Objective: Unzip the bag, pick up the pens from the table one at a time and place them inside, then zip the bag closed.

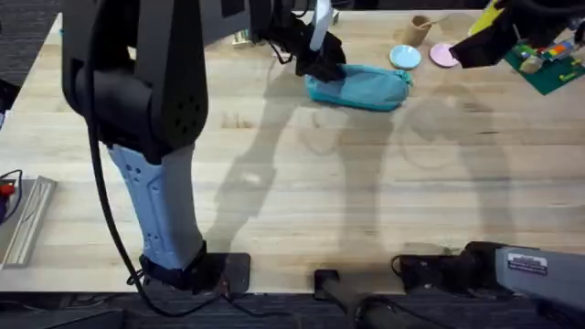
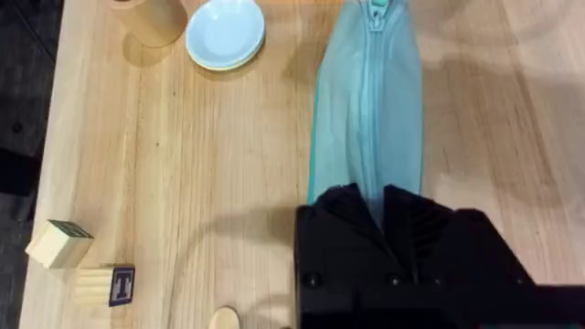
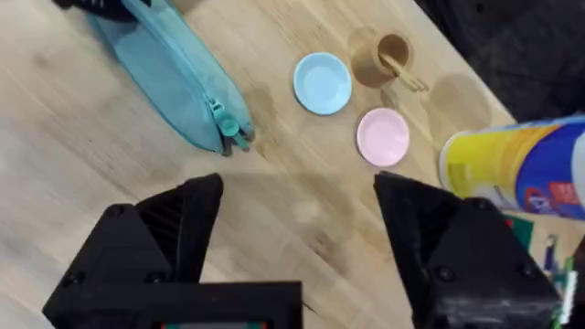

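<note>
Bag (image 1: pixel 361 87) lying in the upper middle of the overhead frame, flat on the table (image 1: pixel 302 183), long axis running left to right with a slight downward slant toward the right. Zipper closed along the whole visible length; pull (image 3: pixel 226 128) at the right-hand end, near the blue dish (image 1: pixel 405 57). Left gripper (image 2: pixel 382 208) closed down on the bag's left end, fingers nearly together pinching the fabric at the zip line, judging by the left wrist view. Right gripper (image 3: pixel 297 219) wide open, holding nothing, hovering high above the table, well to the right of the pull end. Step in hand, by appearances: unzipping. To do it well: keep the left pinch firm as an anchor, bring the right fingers down square over the small pull tab, close on the tab alone rather than the cloth, then draw straight along the long axis toward the left end, low and level, so the bag neither lifts nor bunches. Pink dish (image 3: pixel 382 136) and wooden cup (image 3: pixel 388 58) beyond the pull end, clear of the path.
</note>
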